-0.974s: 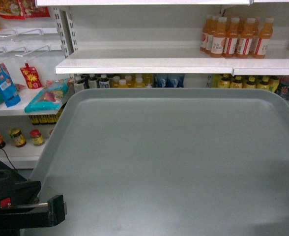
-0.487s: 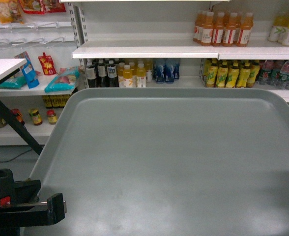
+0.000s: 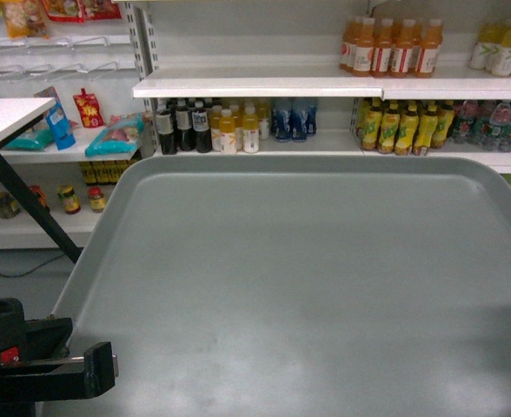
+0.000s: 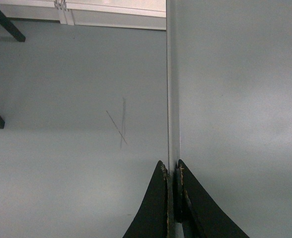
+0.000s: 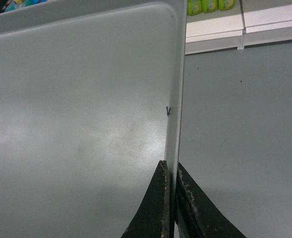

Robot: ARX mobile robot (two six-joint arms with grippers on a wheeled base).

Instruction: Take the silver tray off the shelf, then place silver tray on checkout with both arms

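A: Gripper check first: the left gripper (image 4: 173,171) is pinching the left rim of the silver tray (image 3: 325,287), and the right gripper (image 5: 171,171) is pinching the right rim, jaws pressed onto the thin edge on both sides.

B: And the tray itself?

A: Off the shelf (image 3: 255,87), held flat in the air in front of the robot, bare floor under both edges. Compared with a second ago the shelves look farther away and have drawn in toward the middle, and a white tabletop (image 3: 8,117) has come into sight at the left edge. I judge the base is backing straight off.

B: Arm pose?

A: Only the left arm (image 3: 38,365) shows, low at the tray's near left corner, unchanged. The right arm is out of the head view.
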